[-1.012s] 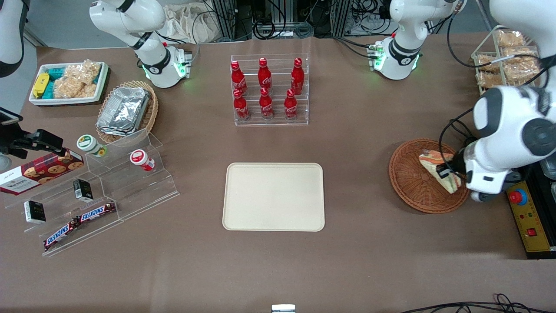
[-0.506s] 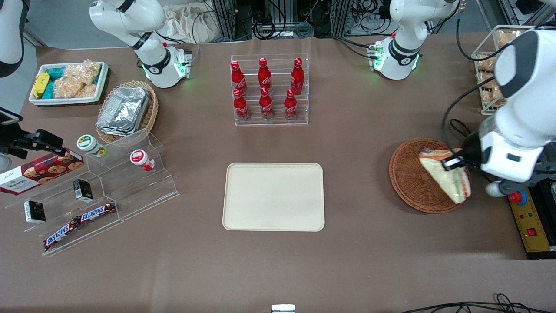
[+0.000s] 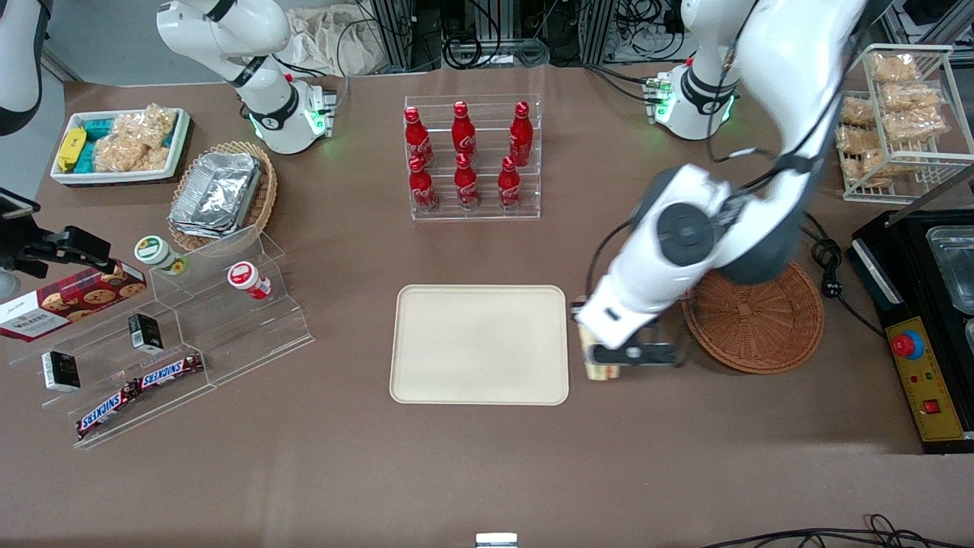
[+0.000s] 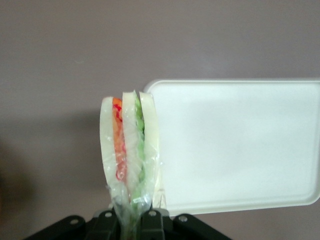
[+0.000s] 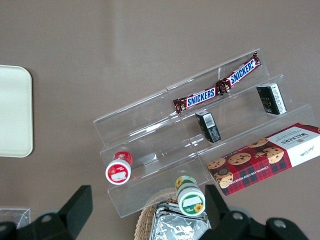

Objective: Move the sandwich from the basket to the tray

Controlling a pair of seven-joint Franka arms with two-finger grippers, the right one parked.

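Observation:
My left gripper [image 3: 605, 352] is shut on the clear-wrapped sandwich [image 3: 596, 367] and holds it above the table between the cream tray [image 3: 479, 344] and the reddish-brown wicker basket [image 3: 753, 317]. In the left wrist view the sandwich [image 4: 130, 150] stands on edge between the fingers [image 4: 150, 220], its orange, red and green filling showing, just beside the tray's corner [image 4: 235, 145]. The basket holds nothing that shows. The arm hides most of the sandwich in the front view.
A clear rack of red cola bottles [image 3: 466, 156] stands farther from the front camera than the tray. A clear stepped shelf with snacks [image 3: 175, 327] lies toward the parked arm's end. A wire rack of snack bags [image 3: 890, 114] and a control box [image 3: 924, 380] lie toward the working arm's end.
The gripper has lifted the sandwich out of the basket and carried it sideways to the tray's edge. The basket now shows bare.

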